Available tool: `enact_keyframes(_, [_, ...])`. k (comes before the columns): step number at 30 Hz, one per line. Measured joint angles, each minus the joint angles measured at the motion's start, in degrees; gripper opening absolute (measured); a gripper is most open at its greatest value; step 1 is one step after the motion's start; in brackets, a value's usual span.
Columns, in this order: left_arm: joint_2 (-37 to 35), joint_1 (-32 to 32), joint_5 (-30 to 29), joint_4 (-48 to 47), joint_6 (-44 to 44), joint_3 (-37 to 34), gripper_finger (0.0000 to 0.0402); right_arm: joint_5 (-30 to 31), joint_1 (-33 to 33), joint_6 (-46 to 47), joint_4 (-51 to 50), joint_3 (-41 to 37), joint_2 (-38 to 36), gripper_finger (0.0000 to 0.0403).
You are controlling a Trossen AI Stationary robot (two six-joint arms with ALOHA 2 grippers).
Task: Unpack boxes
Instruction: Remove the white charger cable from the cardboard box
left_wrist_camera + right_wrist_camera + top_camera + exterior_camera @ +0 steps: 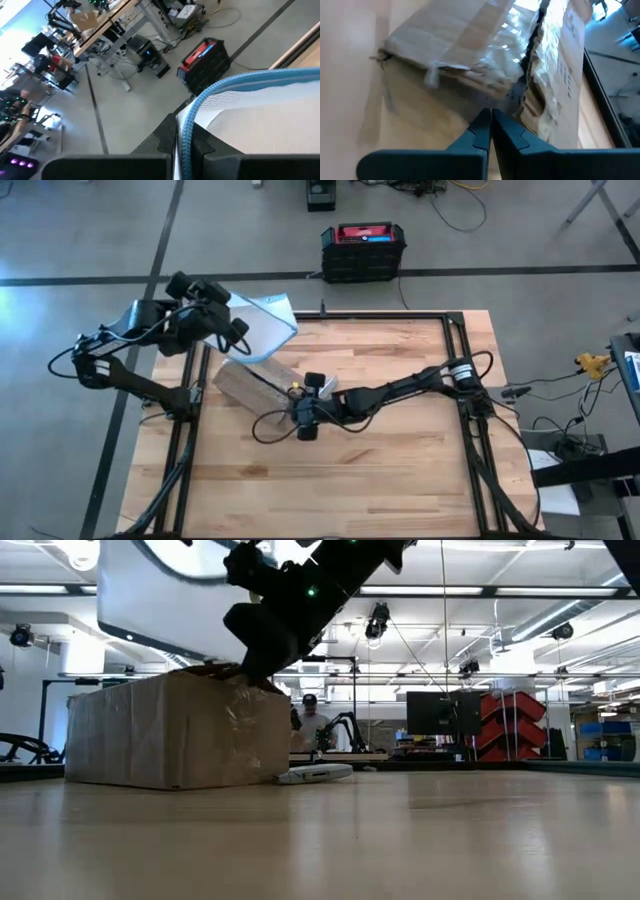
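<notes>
Seen from overhead: a brown cardboard box (pixel 262 387) lying on a pale wooden table (pixel 400 480), toward ten o'clock from the table's middle. At the box's four o'clock end, the right gripper (pixel 303 408), fingers pressed together with nothing visibly between them; in the right wrist view the tips (pixel 491 116) sit at a torn gap between taped flaps (contents of the box hidden in shadow). At table level the gripper (pixel 262 675) meets the box's top right corner (pixel 180 730), contact point hard to make out. Behind the box, a flat pale object (pixel 314 774), mostly cut off.

Off the table's eleven o'clock corner, the left gripper (pixel 238 332), raised, fingers clamped on the edge of a clear plastic pouch with a blue rim (pixel 262 326); rim running down between the visible fingers in the left wrist view (pixel 245 117).

Grey floor with dark lines; a black-and-red case (pixel 362 250) at twelve o'clock beyond the table. Far room: desks, monitors, red bins, and a seated person (pixel 312 720).
</notes>
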Motion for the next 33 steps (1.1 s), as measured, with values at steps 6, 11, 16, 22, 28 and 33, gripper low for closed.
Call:
enact_keyframes(6, [0.00,0.42,-0.02,0.20,-0.30,-1.43,0.0000,4.13,1.00,3.20,-25.55,0.02,-4.51,0.0000])
enact_keyframes(11, [0.01,0.40,0.00,1.52,-0.63,-2.10,0.0000,4.34,1.85,11.29,-46.52,-1.32,-9.39,0.0000])
enact_keyframes(16, [0.46,0.40,0.00,2.25,-0.66,-2.74,0.0000,3.89,2.90,21.87,-58.53,-7.58,-17.71,0.0000])
enact_keyframes(22, [1.65,0.40,0.02,2.29,-0.50,-2.74,0.0000,4.26,5.53,27.56,-50.66,-17.11,-29.61,0.0000])
enact_keyframes(28, [3.13,0.40,1.40,2.05,-0.42,-2.78,0.0000,3.21,5.70,19.86,-34.07,-21.29,-36.00,0.0000])
enact_keyframes(33, [3.84,0.40,1.62,0.84,-0.42,-2.85,0.0000,-1.41,5.78,11.72,-26.69,-21.28,-36.30,0.0000])
